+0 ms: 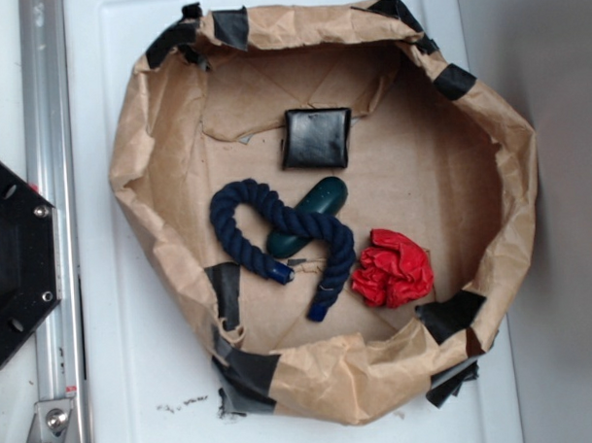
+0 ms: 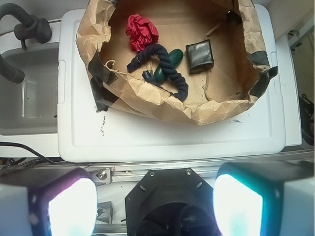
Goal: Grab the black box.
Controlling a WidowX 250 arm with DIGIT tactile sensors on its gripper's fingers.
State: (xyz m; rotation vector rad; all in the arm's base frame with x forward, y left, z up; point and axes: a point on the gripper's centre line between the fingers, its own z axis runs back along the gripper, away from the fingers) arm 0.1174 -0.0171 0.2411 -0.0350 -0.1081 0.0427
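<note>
The black box (image 1: 316, 138) lies flat on the floor of the brown paper basket (image 1: 138, 149), towards its far side in the exterior view. In the wrist view the black box (image 2: 199, 55) sits at the right of the basket's floor, far ahead of me. My gripper (image 2: 154, 206) hangs high over the robot's black base, well short of the basket. Its two bright fingers (image 2: 71, 206) stand wide apart with nothing between them. The exterior view does not show the gripper.
Inside the basket lie a dark blue rope (image 1: 277, 237), a dark green oval object (image 1: 308, 214) under it, and a red cloth ball (image 1: 392, 268). The basket stands on a white lid (image 2: 172, 137). The black robot base (image 1: 15, 256) and a metal rail (image 1: 50, 191) flank it.
</note>
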